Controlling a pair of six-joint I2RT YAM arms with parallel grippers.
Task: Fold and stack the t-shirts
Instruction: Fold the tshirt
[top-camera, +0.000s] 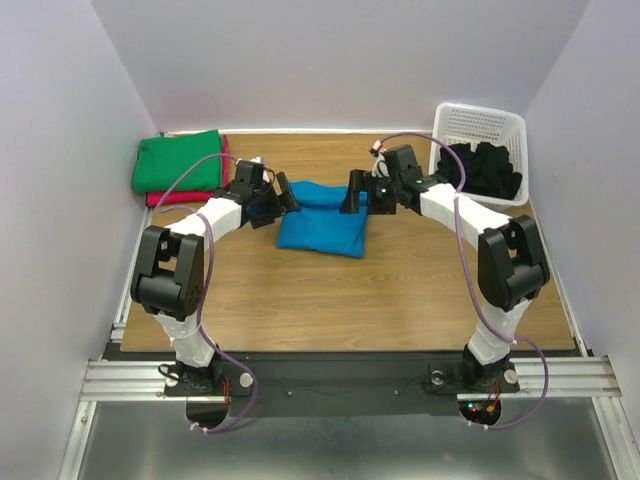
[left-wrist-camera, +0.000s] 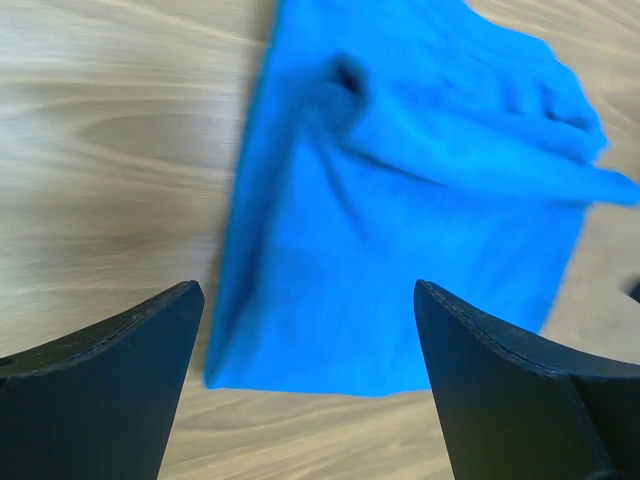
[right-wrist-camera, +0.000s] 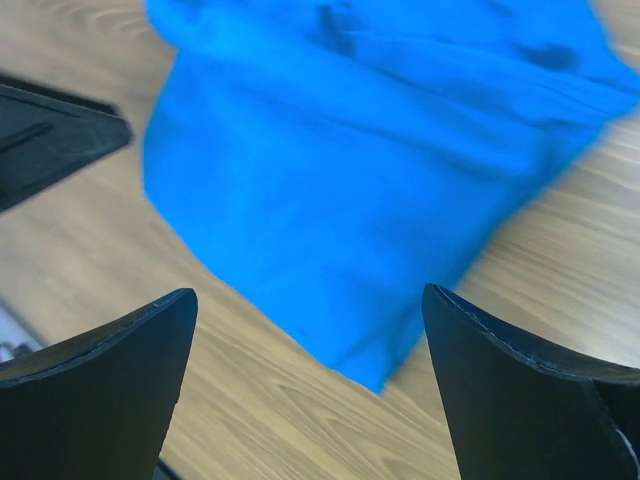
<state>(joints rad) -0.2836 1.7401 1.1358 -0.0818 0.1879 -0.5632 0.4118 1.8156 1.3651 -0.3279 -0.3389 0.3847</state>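
Left gripper (left-wrist-camera: 305, 300) and right gripper (right-wrist-camera: 310, 300) are hovering wide open, flanking the turquoise t-shirt (top-camera: 322, 225) lying mid-way across the table (top-camera: 400, 300).
Soft, limp cotton: pinching its layered side edges is probably gripping best, though blur is hiding the folds.

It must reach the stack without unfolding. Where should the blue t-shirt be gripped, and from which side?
Probably by both side edges of the blue t-shirt, left gripper from the left, right gripper from the right: it lies folded, flat and wide.
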